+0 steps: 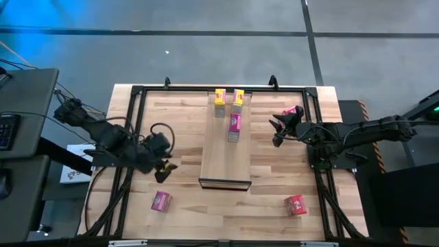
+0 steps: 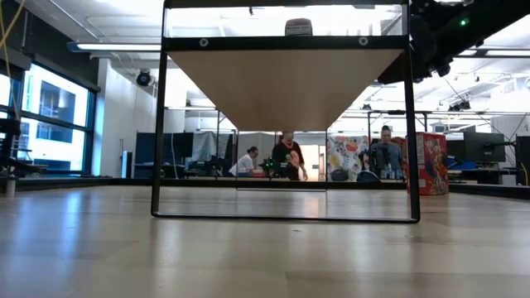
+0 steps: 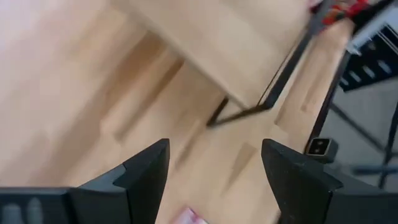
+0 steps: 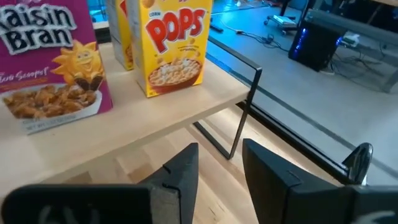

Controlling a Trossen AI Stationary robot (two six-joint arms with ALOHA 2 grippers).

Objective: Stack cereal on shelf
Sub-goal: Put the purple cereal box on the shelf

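Note:
The shelf (image 1: 223,154) is a pale board on a black frame at the table's middle. At its far end stand two yellow cereal boxes (image 1: 219,97) (image 1: 238,97), with a magenta box (image 1: 234,125) just nearer; the right wrist view shows them as Corn Pops (image 4: 176,46) and Raisin Bran (image 4: 50,62). A pink box (image 1: 161,200) lies near left on the table, a red box (image 1: 295,204) near right, and another red box (image 1: 291,111) far right. My left gripper (image 1: 164,169) hangs open left of the shelf, above the table. My right gripper (image 1: 277,128) stands open right of the shelf, holding nothing.
The black frame (image 2: 157,124) carries the shelf board above the tabletop, and separate rails run along the table's sides (image 1: 130,137). In the low view a red box (image 2: 431,163) stands right of the frame's right post. People sit in the room far behind the table.

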